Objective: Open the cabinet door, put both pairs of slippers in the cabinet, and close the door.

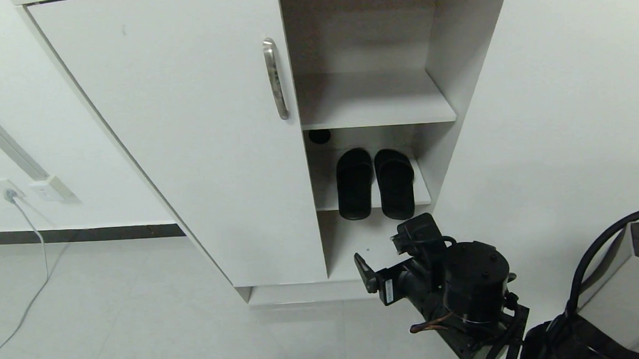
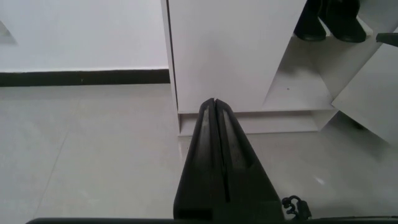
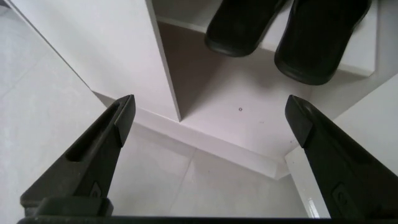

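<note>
A pair of black slippers (image 1: 355,183) lies side by side on the middle shelf of the white cabinet (image 1: 188,126), heels pointing out; it also shows in the right wrist view (image 3: 245,28) and the left wrist view (image 2: 329,18). The cabinet's right door (image 1: 564,109) stands swung wide open, while the left door with its metal handle (image 1: 276,79) is closed. My right gripper (image 1: 390,252) (image 3: 209,106) hangs open and holds nothing, just in front of the bottom compartment, below the slippers. My left gripper (image 2: 214,104) is shut on nothing, low over the floor and facing the cabinet base.
The upper shelf (image 1: 375,99) and the bottom compartment floor (image 1: 355,248) hold nothing. A wall socket with a grey cable (image 1: 10,195) is at the far left, above a black baseboard (image 1: 74,234). Pale floor tiles (image 1: 142,327) stretch before the cabinet.
</note>
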### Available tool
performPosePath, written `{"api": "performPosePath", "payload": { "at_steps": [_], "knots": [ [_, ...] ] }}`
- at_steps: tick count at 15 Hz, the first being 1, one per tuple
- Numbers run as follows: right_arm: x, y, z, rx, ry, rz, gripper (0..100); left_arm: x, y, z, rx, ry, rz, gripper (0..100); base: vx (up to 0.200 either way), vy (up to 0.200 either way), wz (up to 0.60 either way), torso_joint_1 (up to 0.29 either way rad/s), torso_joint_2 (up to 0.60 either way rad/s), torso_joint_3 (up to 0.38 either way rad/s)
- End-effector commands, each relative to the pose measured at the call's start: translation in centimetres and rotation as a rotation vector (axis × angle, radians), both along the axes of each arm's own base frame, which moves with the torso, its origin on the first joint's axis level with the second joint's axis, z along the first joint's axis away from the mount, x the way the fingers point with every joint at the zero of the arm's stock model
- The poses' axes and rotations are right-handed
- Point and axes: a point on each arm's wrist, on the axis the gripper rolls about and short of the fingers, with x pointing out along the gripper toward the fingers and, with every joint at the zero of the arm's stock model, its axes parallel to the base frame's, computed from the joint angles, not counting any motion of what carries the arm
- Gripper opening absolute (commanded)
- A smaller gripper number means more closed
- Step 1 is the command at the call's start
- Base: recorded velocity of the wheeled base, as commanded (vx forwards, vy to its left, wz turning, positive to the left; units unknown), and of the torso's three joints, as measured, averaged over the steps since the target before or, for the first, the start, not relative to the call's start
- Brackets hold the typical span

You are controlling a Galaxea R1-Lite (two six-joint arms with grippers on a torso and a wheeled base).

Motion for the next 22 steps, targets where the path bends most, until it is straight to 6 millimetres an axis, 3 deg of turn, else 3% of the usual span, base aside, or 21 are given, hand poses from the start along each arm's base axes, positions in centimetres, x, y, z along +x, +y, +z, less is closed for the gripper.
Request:
{"api": "performPosePath", "payload": {
  "at_steps": [1, 12, 22],
  "knots": [
    [0.01, 0.03, -0.1, -0.002, 0.001, 0.001, 100, 0.01, 0.0, 0.0, 0.0, 0.001, 0.0, 0, 0.0, 0.0, 0.0, 0.002, 0.0, 0.188],
    [0.03, -0.04, 0.02, 0.009, -0.008, -0.003, 100, 0.01, 0.0, 0.0, 0.003, 0.001, -0.001, 0, 0.0, 0.0, 0.0, 0.0, 0.0, 0.192],
    [0.02, -0.05, -0.03, 0.008, -0.009, -0.004, 100, 0.01, 0.0, 0.0, 0.003, 0.001, -0.001, 0, 0.0, 0.0, 0.0, 0.0, 0.0, 0.0]
  ]
}}
